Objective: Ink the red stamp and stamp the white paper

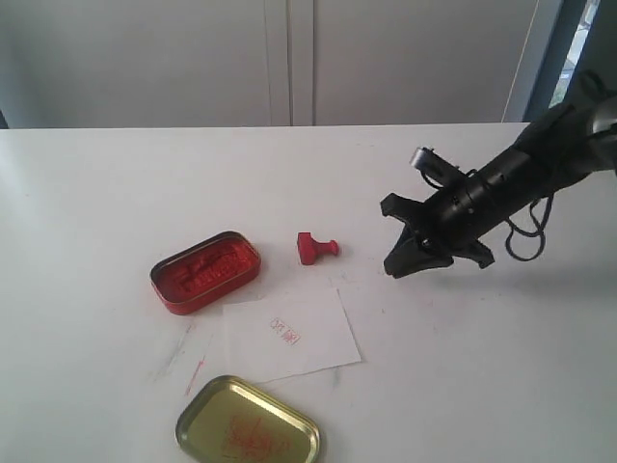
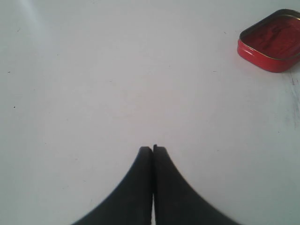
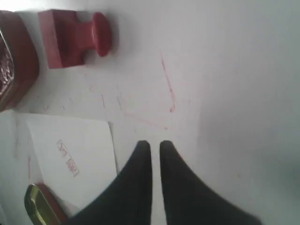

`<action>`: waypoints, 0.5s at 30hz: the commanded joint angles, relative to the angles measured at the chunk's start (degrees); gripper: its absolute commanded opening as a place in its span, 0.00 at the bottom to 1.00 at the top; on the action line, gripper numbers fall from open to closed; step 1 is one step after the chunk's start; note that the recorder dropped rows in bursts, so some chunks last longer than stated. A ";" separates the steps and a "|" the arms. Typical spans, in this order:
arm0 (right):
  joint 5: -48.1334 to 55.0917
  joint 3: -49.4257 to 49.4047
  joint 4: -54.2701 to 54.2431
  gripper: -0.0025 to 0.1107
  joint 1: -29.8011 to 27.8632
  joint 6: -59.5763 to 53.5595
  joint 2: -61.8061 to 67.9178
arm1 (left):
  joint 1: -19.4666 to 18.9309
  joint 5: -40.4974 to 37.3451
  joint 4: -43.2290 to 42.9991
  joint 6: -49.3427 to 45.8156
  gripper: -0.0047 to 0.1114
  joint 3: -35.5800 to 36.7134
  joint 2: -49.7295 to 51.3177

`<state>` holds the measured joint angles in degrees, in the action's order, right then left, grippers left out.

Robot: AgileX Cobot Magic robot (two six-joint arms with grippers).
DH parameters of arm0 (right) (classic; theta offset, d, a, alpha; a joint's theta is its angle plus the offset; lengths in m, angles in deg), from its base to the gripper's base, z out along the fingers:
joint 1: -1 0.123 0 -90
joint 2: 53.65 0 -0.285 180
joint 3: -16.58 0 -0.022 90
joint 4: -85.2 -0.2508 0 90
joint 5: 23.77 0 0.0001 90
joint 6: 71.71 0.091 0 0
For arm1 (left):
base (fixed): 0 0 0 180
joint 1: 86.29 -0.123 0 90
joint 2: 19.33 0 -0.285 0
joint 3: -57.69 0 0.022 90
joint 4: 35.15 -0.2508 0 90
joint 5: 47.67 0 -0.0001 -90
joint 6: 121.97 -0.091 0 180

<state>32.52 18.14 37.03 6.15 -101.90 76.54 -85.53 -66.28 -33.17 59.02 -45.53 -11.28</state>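
The red stamp (image 1: 315, 248) is lying tipped over on the white bench (image 1: 116, 193) (red-streaked), just beyond the white paper (image 1: 289, 333). Pale cabinet doors (image 1: 289, 58) are standing behind. The left end effector (image 2: 153, 148) is sitting closed and the right end effector (image 3: 155, 144) is still closing, both gripping nothing.

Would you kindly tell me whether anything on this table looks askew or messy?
The stamp lies tipped on its side between the tin and the right end effector, unheld. Red ink streaks smear the table beside the paper.

A robotics lab or test room, by the look of the rig: a wide white tabletop (image 1: 116, 193) against plain pale cabinet doors (image 1: 289, 58), a black robot arm (image 1: 521, 174) trailing a loose cable (image 1: 528, 243) — and what looks like a window frame (image 1: 551, 48) in the corner
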 commanded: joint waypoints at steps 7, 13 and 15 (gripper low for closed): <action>-1.56 -3.70 19.76 0.02 -0.41 13.93 -9.88 | -0.10 -0.47 0.09 0.25 0.04 0.43 -0.27; -5.92 -9.32 26.22 0.02 -0.64 18.96 -15.51 | -0.10 -0.47 0.09 0.25 0.04 0.43 -0.27; -6.89 -11.35 27.94 0.02 -0.64 19.79 -17.61 | -0.10 -0.47 0.09 0.25 0.04 0.43 -0.27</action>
<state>27.30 9.15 62.24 6.01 -83.69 61.86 -85.53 -66.28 -33.17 59.02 -45.53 -11.28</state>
